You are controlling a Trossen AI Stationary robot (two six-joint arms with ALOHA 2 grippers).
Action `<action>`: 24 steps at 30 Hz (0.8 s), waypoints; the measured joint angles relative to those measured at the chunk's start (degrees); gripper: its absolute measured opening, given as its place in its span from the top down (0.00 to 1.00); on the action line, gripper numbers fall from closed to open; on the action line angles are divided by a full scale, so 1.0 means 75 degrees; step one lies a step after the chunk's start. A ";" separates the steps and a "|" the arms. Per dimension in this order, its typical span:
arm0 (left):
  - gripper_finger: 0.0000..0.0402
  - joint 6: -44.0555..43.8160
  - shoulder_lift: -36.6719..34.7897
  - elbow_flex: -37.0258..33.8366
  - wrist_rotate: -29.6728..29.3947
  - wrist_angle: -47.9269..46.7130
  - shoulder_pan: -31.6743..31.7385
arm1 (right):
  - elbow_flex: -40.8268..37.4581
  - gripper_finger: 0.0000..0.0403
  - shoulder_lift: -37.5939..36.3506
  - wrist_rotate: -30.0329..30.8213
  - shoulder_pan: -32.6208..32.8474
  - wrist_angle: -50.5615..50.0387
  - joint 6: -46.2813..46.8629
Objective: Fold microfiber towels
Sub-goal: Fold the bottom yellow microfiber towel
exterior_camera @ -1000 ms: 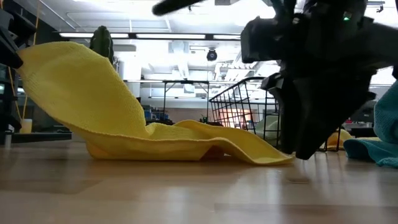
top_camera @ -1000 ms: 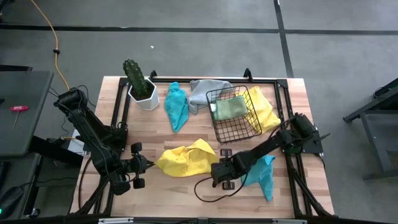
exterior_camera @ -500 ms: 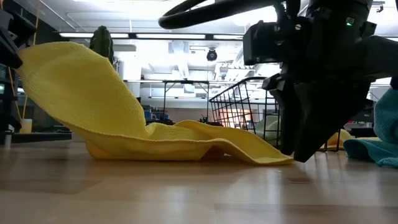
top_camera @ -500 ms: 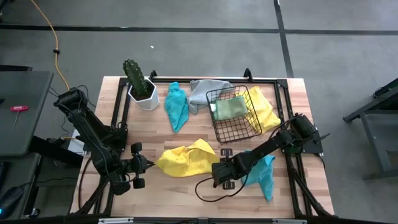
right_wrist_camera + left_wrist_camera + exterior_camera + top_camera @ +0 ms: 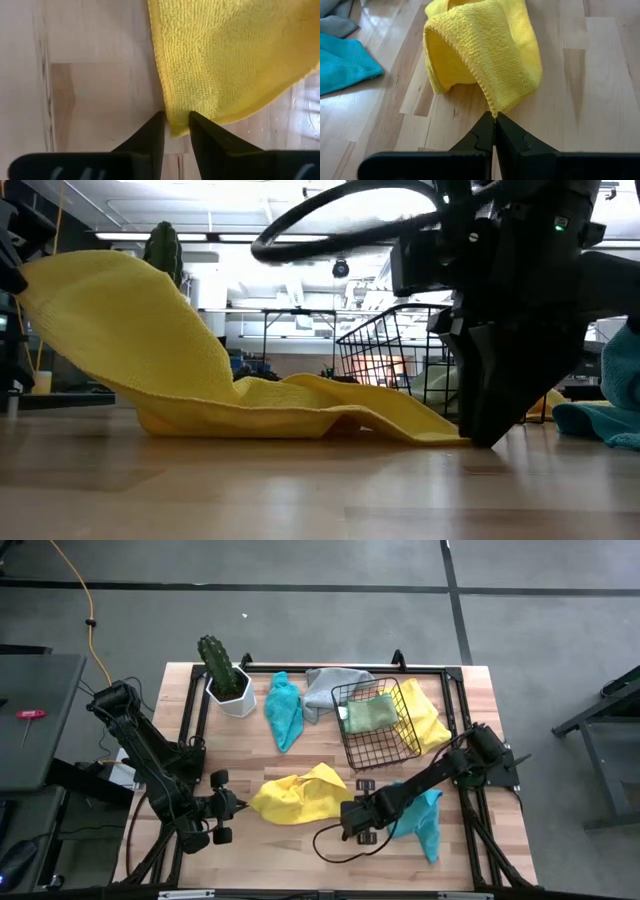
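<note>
A crumpled yellow towel (image 5: 298, 795) lies near the table's front edge, between my two grippers. My left gripper (image 5: 240, 803) is shut on its left corner and holds that end raised (image 5: 110, 310). The rest slopes down to the wood, where its right corner (image 5: 445, 436) lies flat. My right gripper (image 5: 347, 821) points down at that corner, its fingers closed in on both sides of it (image 5: 175, 127). Other towels lie about: a teal one (image 5: 283, 712), a grey one (image 5: 325, 688), a second yellow one (image 5: 426, 718) and a second teal one (image 5: 420, 822). A green one (image 5: 370, 713) is in the basket. My left gripper pinches the yellow towel's stitched corner (image 5: 493, 111) between its two fingertips, slanting down from the table's left. That end hangs lifted, and the cloth droops in a loose fold to the table. My right gripper has the towel's opposite corner (image 5: 176, 120) between its two fingers (image 5: 199, 131), coming from above. The corner still lies flat on the wood, one layer as far as I can see.
A black wire basket (image 5: 378, 735) stands behind the yellow towel. A potted cactus (image 5: 225, 675) is at the far left. A black cable (image 5: 335, 850) loops from my right gripper near the front edge. Bare wood lies in front of the towel.
The black cable above my right gripper has swung further into the low view. The yellow towel has kept its shape, with its left end raised and its right corner on the table.
</note>
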 joint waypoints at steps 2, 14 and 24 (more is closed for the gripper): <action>1.00 0.0000 -0.0003 0.0000 0.0009 0.0000 -0.0002 | 0.0020 0.79 0.0141 -0.0011 0.0003 0.0000 0.0034; 1.00 0.0000 0.0000 0.0000 -0.0011 0.0009 0.0000 | 0.0457 0.90 0.0279 -0.0178 -0.0003 -0.0476 0.0106; 1.00 0.0500 -0.0073 0.0695 -0.0052 -0.0193 -0.0006 | 0.2142 1.00 0.0322 0.0783 0.0192 -0.2137 0.0162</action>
